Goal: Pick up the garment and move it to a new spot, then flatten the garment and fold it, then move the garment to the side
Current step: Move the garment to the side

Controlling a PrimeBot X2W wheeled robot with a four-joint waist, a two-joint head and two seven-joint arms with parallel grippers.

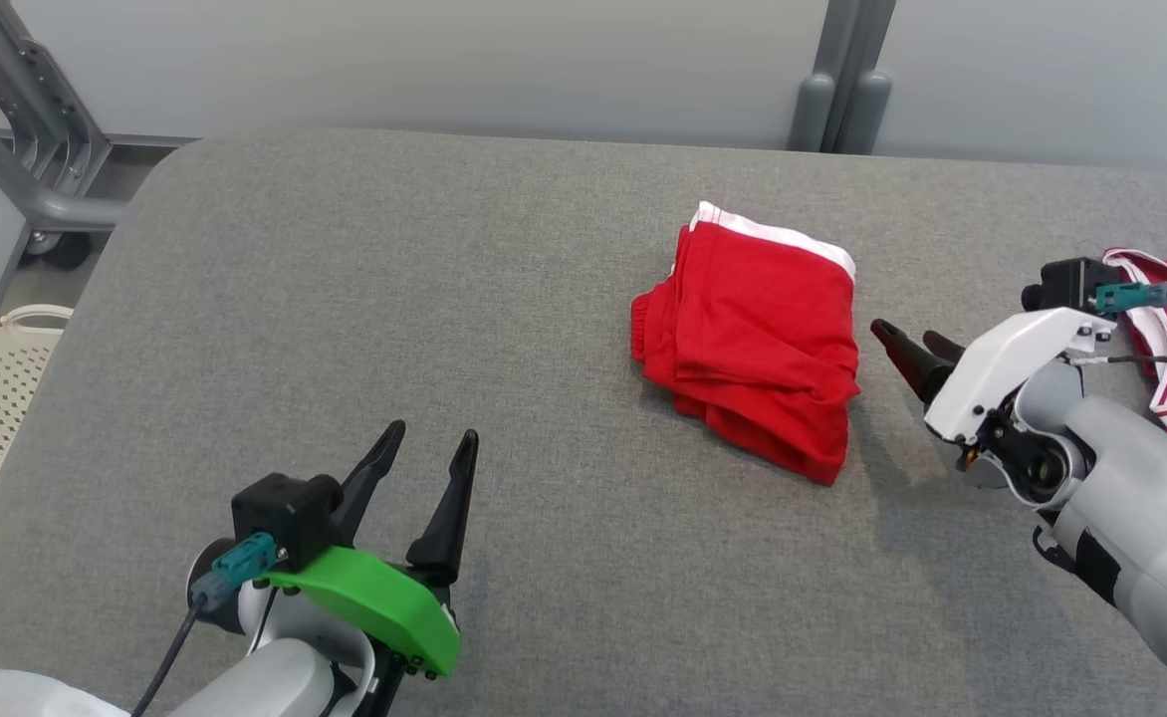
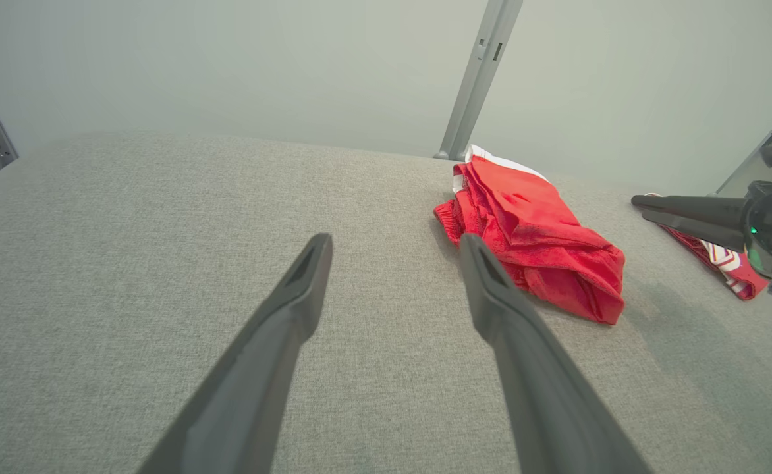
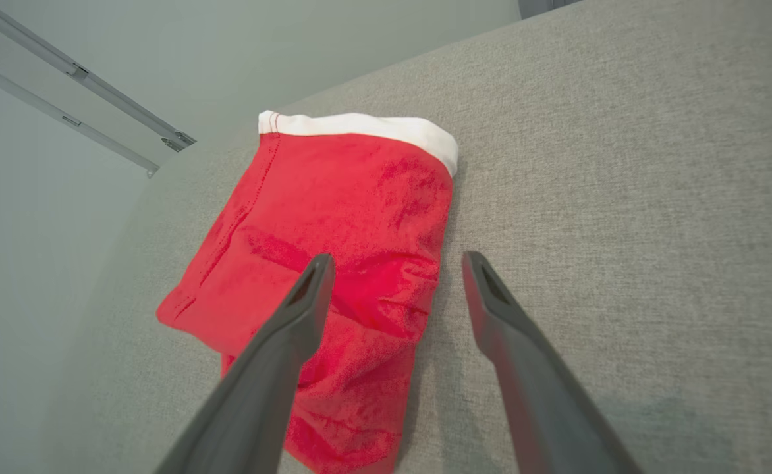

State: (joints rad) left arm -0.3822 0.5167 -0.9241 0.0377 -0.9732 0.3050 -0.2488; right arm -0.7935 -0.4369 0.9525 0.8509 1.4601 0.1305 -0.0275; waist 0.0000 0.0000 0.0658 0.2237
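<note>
Bright even light, soft shadows, sharp

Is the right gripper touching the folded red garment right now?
Apart. The head view shows a strip of grey table between the right gripper and the red garment; the left wrist view agrees.

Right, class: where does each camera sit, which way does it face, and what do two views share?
Head view: on the head, looking down at grey table and folded red garment; left gripper and right gripper show.
Left wrist view: on the left wrist, looking along its open fingers toward the garment; right gripper at right edge.
Right wrist view: on the right wrist, looking past its open fingers at the garment.
Shared: garment in all three.
</note>
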